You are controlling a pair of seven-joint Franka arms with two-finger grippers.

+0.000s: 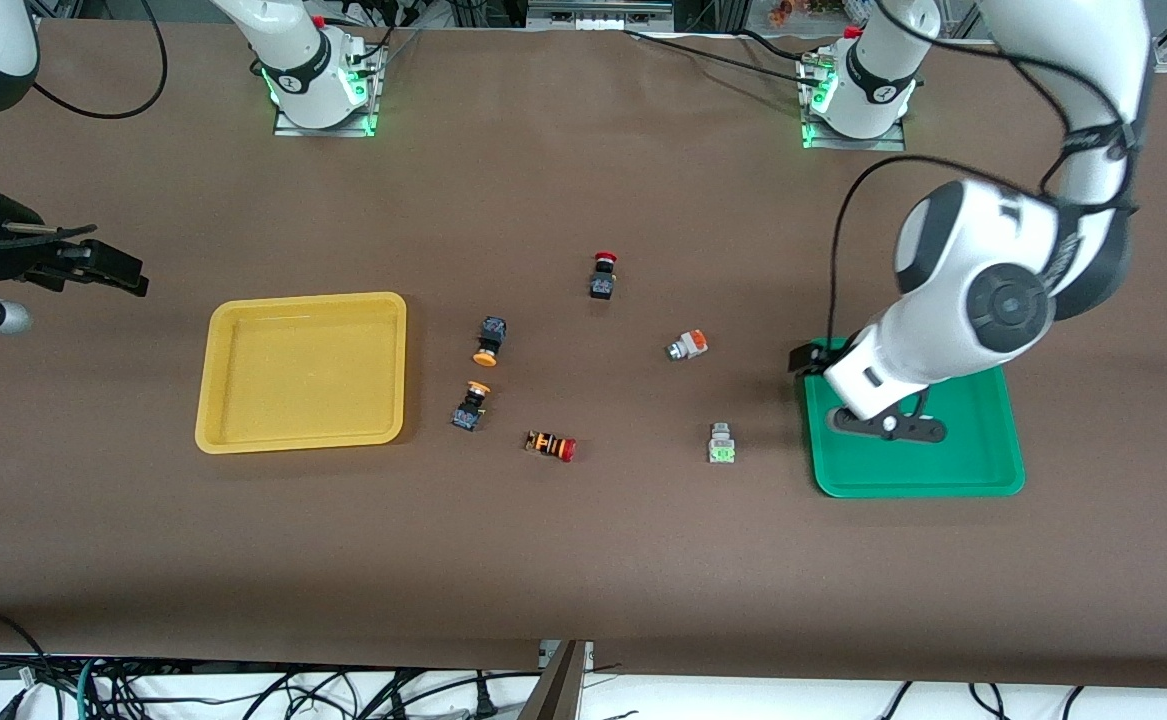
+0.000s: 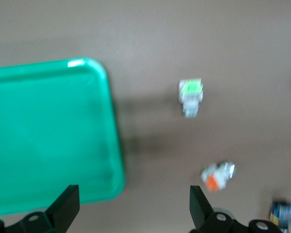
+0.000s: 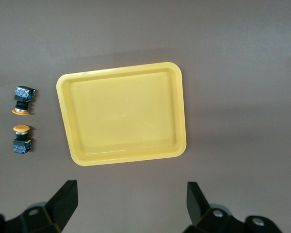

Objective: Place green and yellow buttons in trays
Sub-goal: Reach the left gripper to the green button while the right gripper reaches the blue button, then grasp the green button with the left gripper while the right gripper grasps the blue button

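Two black buttons with yellow caps (image 1: 489,340) (image 1: 471,405) lie beside the yellow tray (image 1: 303,370), also seen in the right wrist view as buttons (image 3: 22,99) (image 3: 21,138) and tray (image 3: 123,114). A whitish button with an orange end (image 1: 686,346) (image 2: 218,175) and a green-faced one (image 1: 722,443) (image 2: 190,97) lie near the green tray (image 1: 918,470) (image 2: 48,136). Both trays hold nothing. My left gripper (image 1: 809,358) (image 2: 134,204) hangs open over the green tray's corner. My right gripper (image 1: 118,270) (image 3: 131,204) hangs open over the table beside the yellow tray, toward the right arm's end.
A black switch with a red cap (image 1: 602,275) stands farther from the front camera than the other buttons. An orange-striped switch with a red cap (image 1: 551,445) lies nearer, between the two trays. The left arm's wrist looms above the green tray.
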